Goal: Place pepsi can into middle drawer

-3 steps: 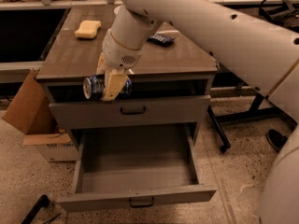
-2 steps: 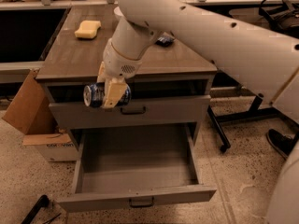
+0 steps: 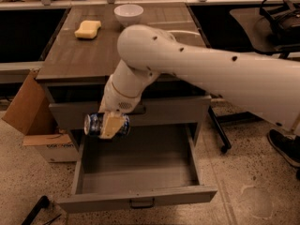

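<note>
My gripper [image 3: 108,124] is shut on the pepsi can [image 3: 95,124], a small blue can held on its side with its silver end facing left. It hangs in the air over the left rear part of the middle drawer [image 3: 140,198], which is pulled fully open and holds nothing that shows. The matching upper drawer front [image 3: 168,111] is closed, just behind my wrist. My white arm reaches in from the right across the cabinet.
On the brown cabinet top [image 3: 79,55] lie a yellow sponge [image 3: 87,28] and a white bowl [image 3: 128,14]. A cardboard box [image 3: 35,121] stands on the floor left of the drawer. Chair legs [image 3: 220,135] are at the right.
The gripper with the can has moved down from the upper drawer front level toward the open drawer. The arm has moved lower, so the cabinet top shows more.
</note>
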Robot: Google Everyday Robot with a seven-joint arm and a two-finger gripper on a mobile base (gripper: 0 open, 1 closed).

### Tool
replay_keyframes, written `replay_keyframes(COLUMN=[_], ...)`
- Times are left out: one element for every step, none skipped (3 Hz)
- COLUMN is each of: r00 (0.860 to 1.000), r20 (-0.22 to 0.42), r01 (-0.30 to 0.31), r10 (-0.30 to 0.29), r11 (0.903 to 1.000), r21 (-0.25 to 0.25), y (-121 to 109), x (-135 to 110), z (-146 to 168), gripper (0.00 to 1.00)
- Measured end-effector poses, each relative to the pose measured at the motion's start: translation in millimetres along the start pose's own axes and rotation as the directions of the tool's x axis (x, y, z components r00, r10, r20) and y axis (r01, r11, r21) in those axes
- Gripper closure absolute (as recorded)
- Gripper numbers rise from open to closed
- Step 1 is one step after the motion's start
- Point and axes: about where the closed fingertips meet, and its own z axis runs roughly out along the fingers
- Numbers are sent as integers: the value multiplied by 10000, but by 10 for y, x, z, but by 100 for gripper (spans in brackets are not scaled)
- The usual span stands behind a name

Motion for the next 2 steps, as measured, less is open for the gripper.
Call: replay_keyframes(r00=[9963,9829], r20=[-148,-110], r01=[-849,-1839], r10=[849,1840], r11=[9964,9829], r21=[-14,70], y=[264,415], x=[84,195], z=[492,986], gripper=[100,100])
